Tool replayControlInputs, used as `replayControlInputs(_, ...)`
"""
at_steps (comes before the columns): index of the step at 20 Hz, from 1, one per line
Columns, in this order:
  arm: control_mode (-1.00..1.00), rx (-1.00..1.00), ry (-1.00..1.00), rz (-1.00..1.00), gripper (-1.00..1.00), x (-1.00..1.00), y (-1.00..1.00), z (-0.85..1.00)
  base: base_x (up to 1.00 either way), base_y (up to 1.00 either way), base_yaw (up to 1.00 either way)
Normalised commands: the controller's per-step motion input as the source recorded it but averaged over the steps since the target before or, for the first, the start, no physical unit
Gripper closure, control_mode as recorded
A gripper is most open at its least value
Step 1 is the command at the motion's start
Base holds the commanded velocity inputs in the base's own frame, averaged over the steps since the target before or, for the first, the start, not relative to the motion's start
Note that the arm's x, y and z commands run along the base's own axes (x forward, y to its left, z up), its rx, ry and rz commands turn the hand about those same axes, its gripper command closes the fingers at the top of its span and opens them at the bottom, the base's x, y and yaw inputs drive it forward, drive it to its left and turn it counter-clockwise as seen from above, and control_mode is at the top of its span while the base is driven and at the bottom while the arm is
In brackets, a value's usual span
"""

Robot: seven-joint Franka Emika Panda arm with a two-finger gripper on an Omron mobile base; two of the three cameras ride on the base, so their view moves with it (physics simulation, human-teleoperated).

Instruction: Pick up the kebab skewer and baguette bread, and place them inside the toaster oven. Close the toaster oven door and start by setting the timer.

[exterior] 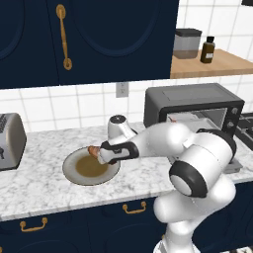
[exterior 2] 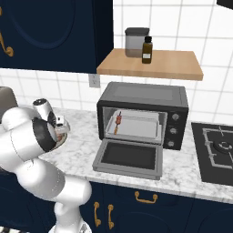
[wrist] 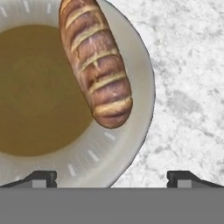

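The baguette bread (wrist: pixel 96 65), a golden-brown scored loaf, lies on the right side of a white plate (wrist: pixel 131 131) with a brown centre. My gripper (wrist: pixel 111 179) hovers open just above the plate, its fingertips (wrist: pixel 41 178) spread wide and short of the loaf's near end. From the left base view the gripper (exterior: pixel 99 157) hangs over the plate (exterior: pixel 79 173), with the baguette (exterior: pixel 92 149) peeking out beside it. The toaster oven (exterior 2: pixel 143 98) stands to the right with its door (exterior 2: pixel 129 157) dropped open. The kebab skewer (exterior 2: pixel 117 122) lies on the rack inside, at the left.
A silver toaster (exterior: pixel 10 141) stands at the counter's far left. A stove top (exterior 2: pixel 218 150) lies right of the oven. A wooden shelf (exterior 2: pixel 168 63) above the oven carries a jar and a dark bottle. The oven's knobs (exterior 2: pixel 173 129) run down its right side.
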Motion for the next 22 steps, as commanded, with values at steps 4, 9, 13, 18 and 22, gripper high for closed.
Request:
replayControlInputs(4,-1.00,0.00,0.04,0.00,-1.00,0.18,0.00,-0.17,0.00,0.00,0.00)
replayControlInputs(9,-1.00,0.00,0.01,0.00,-1.00,0.25,0.06,-0.16,0.00,0.00,0.00)
replayControlInputs(13,-1.00,0.00,0.00,0.00,-1.00,0.28,0.21,-0.14,0.00,0.00,0.00)
replayControlInputs(18,-1.00,0.00,0.00,0.00,-1.00,0.24,0.21,-0.16,0.00,0.00,0.00)
replayControlInputs(22,-1.00,0.00,0.00,0.00,-1.00,0.26,0.09,-0.19,0.00,0.00,0.00)
